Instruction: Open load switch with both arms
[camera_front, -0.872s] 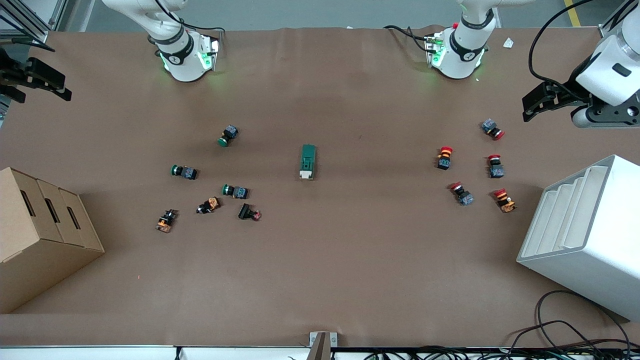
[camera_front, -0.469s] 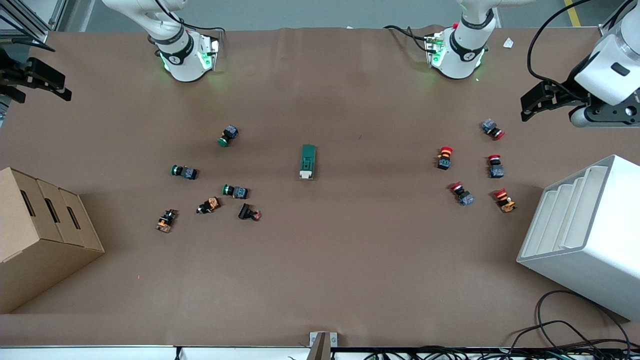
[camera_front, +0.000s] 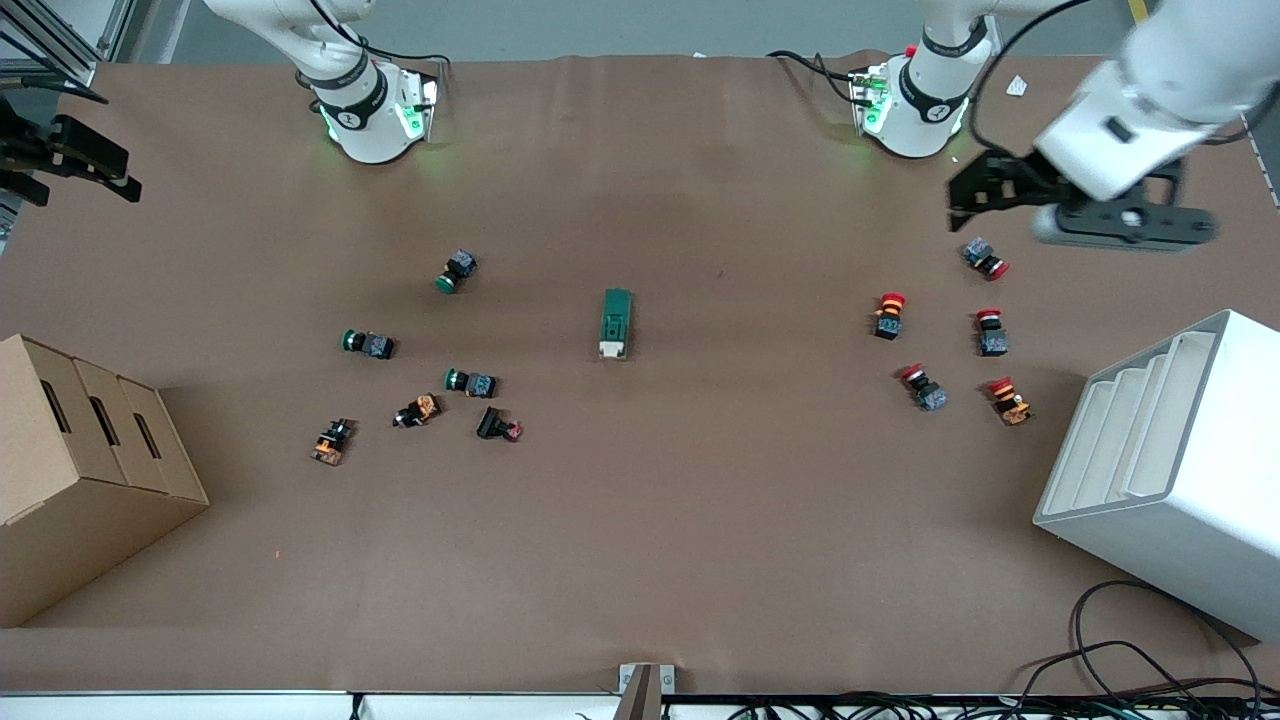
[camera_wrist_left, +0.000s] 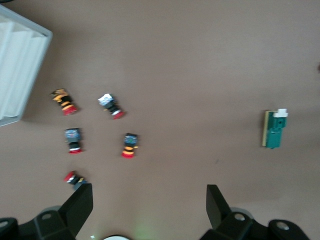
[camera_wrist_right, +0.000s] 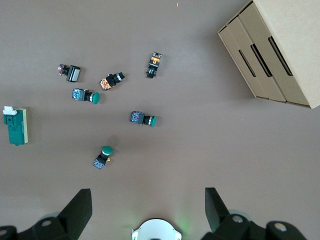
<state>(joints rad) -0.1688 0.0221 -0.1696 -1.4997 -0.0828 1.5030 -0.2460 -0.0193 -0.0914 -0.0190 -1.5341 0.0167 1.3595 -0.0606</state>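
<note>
Right gripper (camera_front: 128, 187) cut off; load switch (camera_front: 616, 323) untouched

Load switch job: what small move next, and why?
Probably carry the open left gripper from over the red-capped push buttons toward mid-table: the dark-green oblong load switch lies there untouched. The open right gripper waits at the table's edge.

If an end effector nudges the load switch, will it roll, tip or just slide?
The load switch lies flat on the paper-covered table as a low oblong block, so it would probably slide or pivot, not roll or tip. It looks like rigid plastic, likely light. Its white toggle juts from one end and may snag or flip.
</note>
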